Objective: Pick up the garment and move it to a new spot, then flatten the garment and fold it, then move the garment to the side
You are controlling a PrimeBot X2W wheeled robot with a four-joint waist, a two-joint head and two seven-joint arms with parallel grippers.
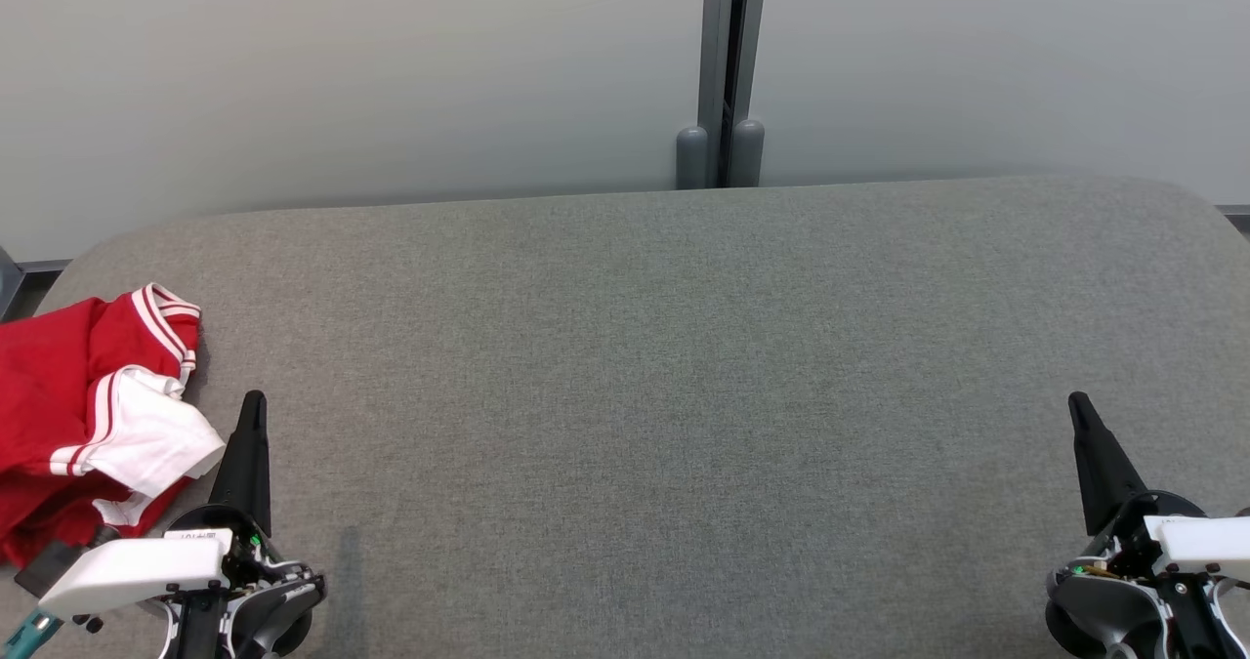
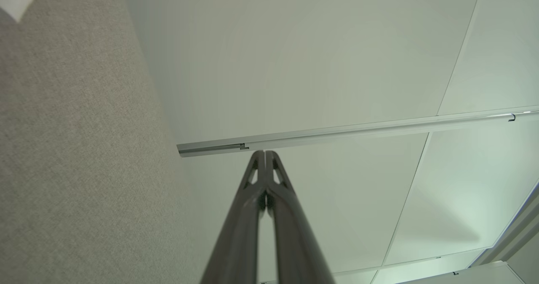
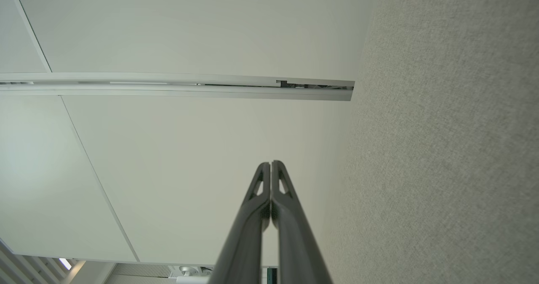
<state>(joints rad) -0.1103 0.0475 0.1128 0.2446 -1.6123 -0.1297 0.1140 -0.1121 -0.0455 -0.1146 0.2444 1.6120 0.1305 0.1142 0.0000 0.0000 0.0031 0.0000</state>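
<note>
A crumpled red garment (image 1: 68, 395) with white trim lies at the left edge of the grey felt table (image 1: 645, 376), partly cut off by the head view's border. My left gripper (image 1: 252, 405) stands just right of it, shut and empty, tips pointing up the view. In the left wrist view the same gripper (image 2: 265, 152) shows its fingers pressed together against a pale wall. My right gripper (image 1: 1078, 405) hovers over the table's lower right, also shut on nothing. The right wrist view has this gripper (image 3: 270, 163) closed, with the felt surface (image 3: 442, 149) to its right.
A pale partition wall (image 1: 342, 73) runs behind the table, with a grey metal post (image 1: 723, 73) at its middle. A metal rail (image 2: 337, 132) crosses the wall in the left wrist view. The wide grey surface stretches between the two grippers.
</note>
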